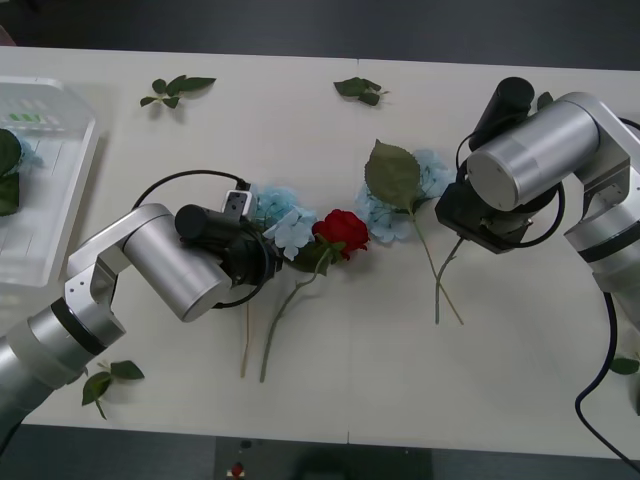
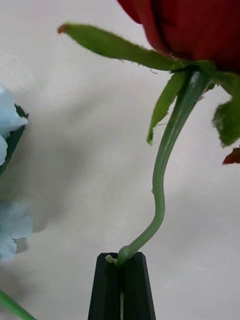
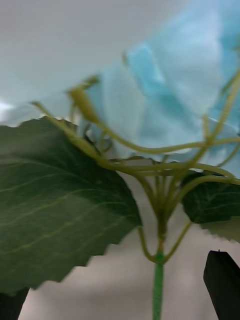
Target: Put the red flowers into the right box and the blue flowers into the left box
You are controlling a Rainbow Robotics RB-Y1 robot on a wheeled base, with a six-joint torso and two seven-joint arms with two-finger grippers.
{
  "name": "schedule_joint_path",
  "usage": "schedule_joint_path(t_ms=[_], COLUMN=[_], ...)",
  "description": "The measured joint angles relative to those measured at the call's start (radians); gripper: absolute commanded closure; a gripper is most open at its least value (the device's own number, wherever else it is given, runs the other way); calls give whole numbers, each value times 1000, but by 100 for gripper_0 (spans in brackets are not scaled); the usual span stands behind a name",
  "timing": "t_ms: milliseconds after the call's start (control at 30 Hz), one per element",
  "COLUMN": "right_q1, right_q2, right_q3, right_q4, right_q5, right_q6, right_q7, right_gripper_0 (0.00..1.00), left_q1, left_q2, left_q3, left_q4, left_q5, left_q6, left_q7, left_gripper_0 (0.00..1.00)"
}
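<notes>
The left tool [image 3: 117,280] is spread, its 2 black fingers [image 3: 222,282] straddling the thin green stem of a blue flower [image 1: 287,226] just below where the stem branches into the cluster. That flower lies mid-worktop [image 1: 350,400]. Its pale head points toward the far edge and its stem trails toward the near edge, so its long axis runs roughly near to far. To do this grasp well, the fingers should probably close square across the stem, below the branching and clear of the big leaf [image 3: 60,200]. The lift should then go straight up, so the floppy head does not drag. The left box [image 1: 60,215] sits at the worktop's left end. The right tool [image 2: 120,262] is pressed together, pinching a rose [image 2: 192,30] partway along its stem. The rose's long axis runs out from the tool through an S-bend, with the red head at the far end. That carry calls for slow, smooth motion.
</notes>
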Motion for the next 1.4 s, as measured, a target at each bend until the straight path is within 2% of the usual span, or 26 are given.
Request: schedule_joint_path(t_ms=[200,233,300,367,433,467,533,567,700,800,1067,1200,1300,1400], right_q1=[0,0,0,0,0,0,0,0,0,14,140,150,150,150], right_q2=[-63,-69,-77,-79,-79,-80,-86,-93,-135,-155,-161,-179,-211,-243], right_q3=[-31,-45,-86,-134,-186,-211,-258,-280,-379,-486,-821,-890,-902,-898], right_q4=[-117,-131,-158,-181,-204,-215,-235,-245,-260,-260,-236,-126,-30,58], right_q5=[-17,-25,-47,-64,-78,-84,-99,-113,-148,-161,-144,-112,-98,-95], right_q6=[90,104,138,170,201,217,253,270,281,281,281,281,276,199], right_q7=[4,7,12,33,68,78,90,95,141,279,527,738,798,847], right_gripper_0=[100,100,100,100,100,100,100,100,100,100,100,100,100,100], left_q1=[-14,-14,-14,-14,-14,-14,-14,-14,-14,-14,-21,-22,-22,-22], left_q2=[0,0,0,0,0,0,0,0,0,0,35,111,181,247], left_q3=[-30,-30,-30,-30,-30,-30,-30,-30,-30,-30,-28,37,136,233], left_q4=[1,1,1,1,1,2,2,3,8,9,-24,-156,-262,-321], left_q5=[-21,-21,-21,-21,-21,-21,-21,-21,-21,-22,-26,39,101,149], left_q6=[0,0,0,0,0,0,0,0,0,0,6,131,250,339], left_q7=[0,0,0,0,0,0,0,0,0,0,15,15,14,1], left_gripper_0=[0,4,22,33,53,68,86,99,100,100,100,100,100,100])
